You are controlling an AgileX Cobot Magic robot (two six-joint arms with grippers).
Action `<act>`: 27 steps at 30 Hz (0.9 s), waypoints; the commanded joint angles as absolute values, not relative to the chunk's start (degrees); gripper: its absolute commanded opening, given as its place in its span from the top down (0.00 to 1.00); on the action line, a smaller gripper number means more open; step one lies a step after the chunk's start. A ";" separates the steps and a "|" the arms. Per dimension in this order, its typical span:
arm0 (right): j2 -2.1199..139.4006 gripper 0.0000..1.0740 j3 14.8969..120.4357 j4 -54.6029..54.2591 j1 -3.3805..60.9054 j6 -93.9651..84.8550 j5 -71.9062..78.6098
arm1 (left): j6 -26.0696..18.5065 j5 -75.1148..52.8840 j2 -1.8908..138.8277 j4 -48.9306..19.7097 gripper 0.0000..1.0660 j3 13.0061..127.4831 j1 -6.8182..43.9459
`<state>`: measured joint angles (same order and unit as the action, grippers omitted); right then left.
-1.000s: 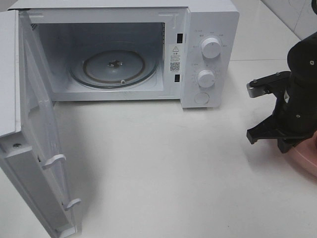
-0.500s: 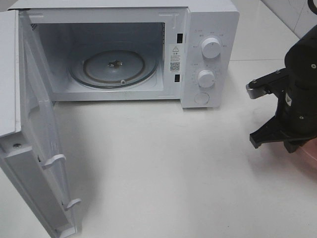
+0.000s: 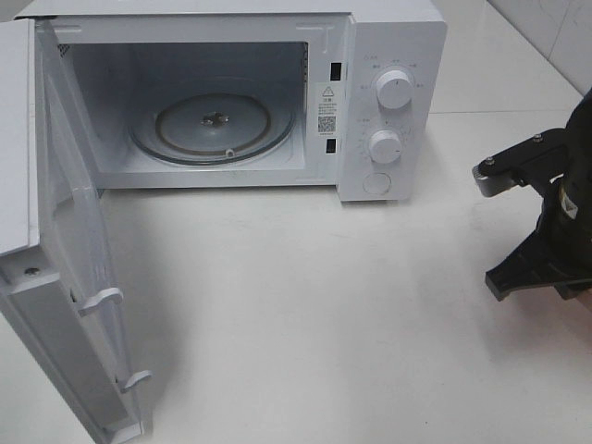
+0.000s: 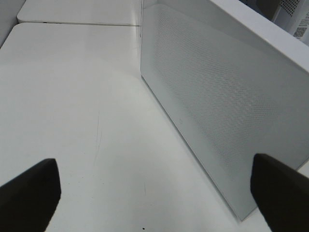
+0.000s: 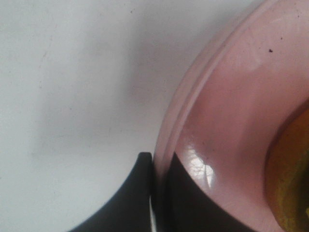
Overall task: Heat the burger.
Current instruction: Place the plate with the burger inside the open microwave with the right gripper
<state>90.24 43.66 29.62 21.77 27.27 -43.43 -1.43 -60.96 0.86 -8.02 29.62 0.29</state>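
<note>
**Microwave door** (image 3: 55,231): stood fully open at far left, with its dotted panel facing the left gripper.

**Left gripper** (image 4: 154,198): beside the door, over the white table (image 4: 72,96). Its fingers (image 4: 29,195) were spread wide and released.

**Microwave** (image 3: 388,55): white, with the cavity exposed and a glass turntable (image 3: 213,125) seated inside. Two round knobs (image 3: 394,89) sat one above the other on the control panel.

**Right gripper** (image 5: 159,162): right of the microwave, near the table's edge. Its fingers were clenched on the rim of the pink plate (image 5: 217,111).

**Burger** (image 5: 289,179): rested on that plate. Only a golden-brown sliver was visible, in the right wrist view.
</note>
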 commanded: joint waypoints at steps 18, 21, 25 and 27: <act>81.88 1.00 37.87 32.54 29.39 28.36 -49.22 | -1.55 -61.19 0.69 -8.14 0.07 29.56 0.00; 80.90 1.00 37.30 32.54 30.83 28.36 -49.62 | -1.55 -61.19 0.69 -8.14 0.07 29.56 0.00; 79.98 1.00 36.96 32.77 33.86 28.36 -51.39 | -1.55 -61.19 0.69 -8.14 0.07 29.56 0.00; 79.87 1.00 36.96 33.17 35.07 28.36 -52.02 | -1.55 -61.19 0.69 -8.14 0.07 29.56 0.00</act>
<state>80.62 37.01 29.97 34.89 28.30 -49.79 -1.43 -60.96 0.86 -8.02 29.62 0.29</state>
